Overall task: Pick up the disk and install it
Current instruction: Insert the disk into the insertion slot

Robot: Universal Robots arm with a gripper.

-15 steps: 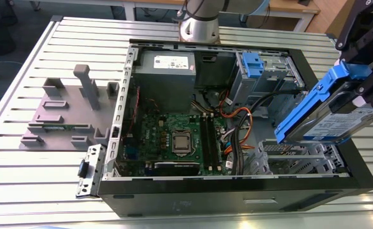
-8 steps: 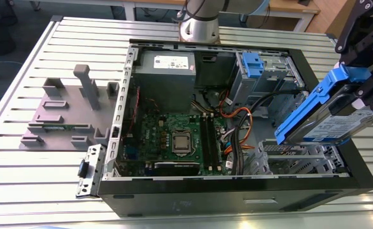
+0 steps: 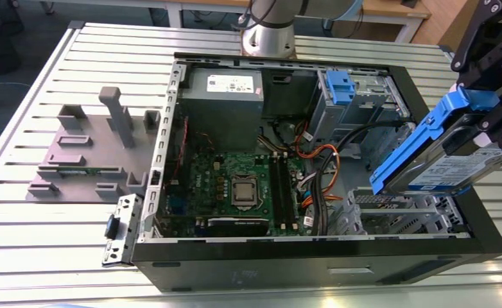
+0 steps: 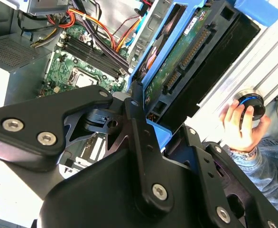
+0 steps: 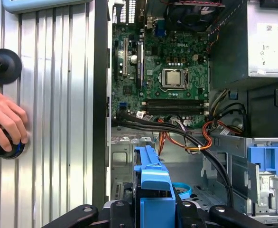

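I have the disk (image 3: 450, 154) in the gripper (image 3: 491, 122), the fingers (image 4: 134, 118) closed on its blue bracket, and it hangs tilted in the air over the corner of the open computer case (image 3: 320, 253) at the exterior view's right, above the metal drive cage (image 3: 405, 215). It touches nothing of the case as far as I can see. My first worry is the bundle of orange and black cables (image 5: 200, 137) that runs across the case beside the cage: if the disk goes down at this angle, a corner of the bracket may catch a cable and pull it, or press it into the bay. The second worry is the tilt itself; I judge that a disk that is not parallel to the cage rails will jam on the edge of the metal and may slip between the fingers. The motherboard (image 3: 238, 186) lies near, so a dropped disk could hit it. Also a person's hand (image 5: 4, 121) rests on a black knob (image 5: 1, 147) on the worktop (image 3: 63, 212) just beside the case, near enough to the arm that I must be careful.
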